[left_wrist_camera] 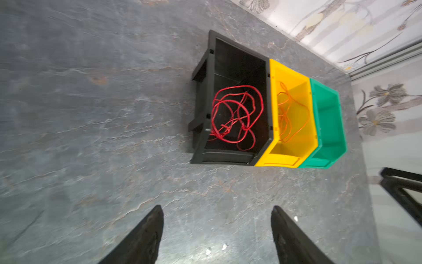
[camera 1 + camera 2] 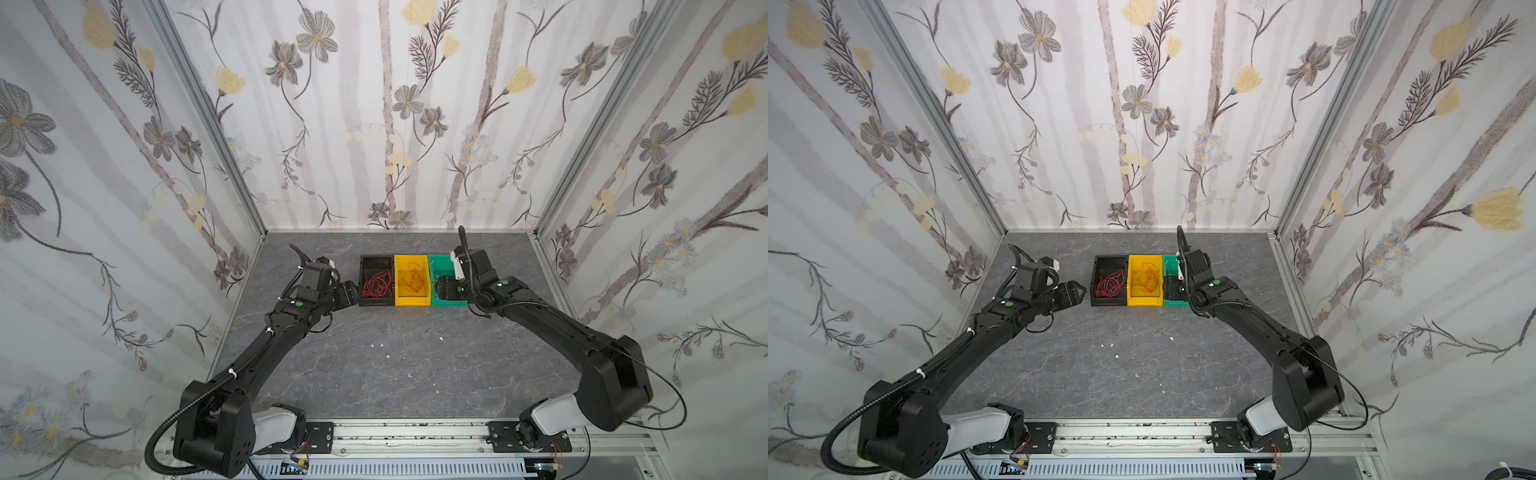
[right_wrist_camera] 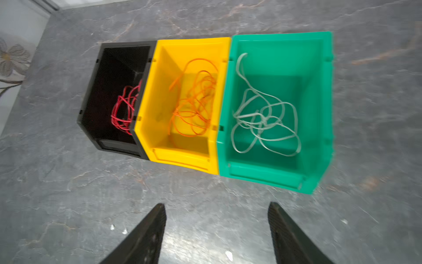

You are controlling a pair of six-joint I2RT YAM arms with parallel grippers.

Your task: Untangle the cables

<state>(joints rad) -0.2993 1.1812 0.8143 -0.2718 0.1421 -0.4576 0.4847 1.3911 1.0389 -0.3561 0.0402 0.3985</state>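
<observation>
Red cables [image 1: 235, 116] in black bin [image 1: 228, 157], orange cables [image 3: 194, 102] in yellow bin [image 3: 194, 42], white cables [image 3: 262, 118] in green bin [image 3: 280, 36]; both arms' jaws spread, empty. Sorting looks done; next, retract toward 6 o'clock.

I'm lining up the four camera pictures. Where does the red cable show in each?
Top view: red cable in the black bin, left end of the row.
Top view: red cable, same bin.
Left wrist: red cable, whole tangle showing.
Right wrist: red cable, half hidden behind the yellow bin.
Shared landmark: yellow bin, beside the black one.
</observation>
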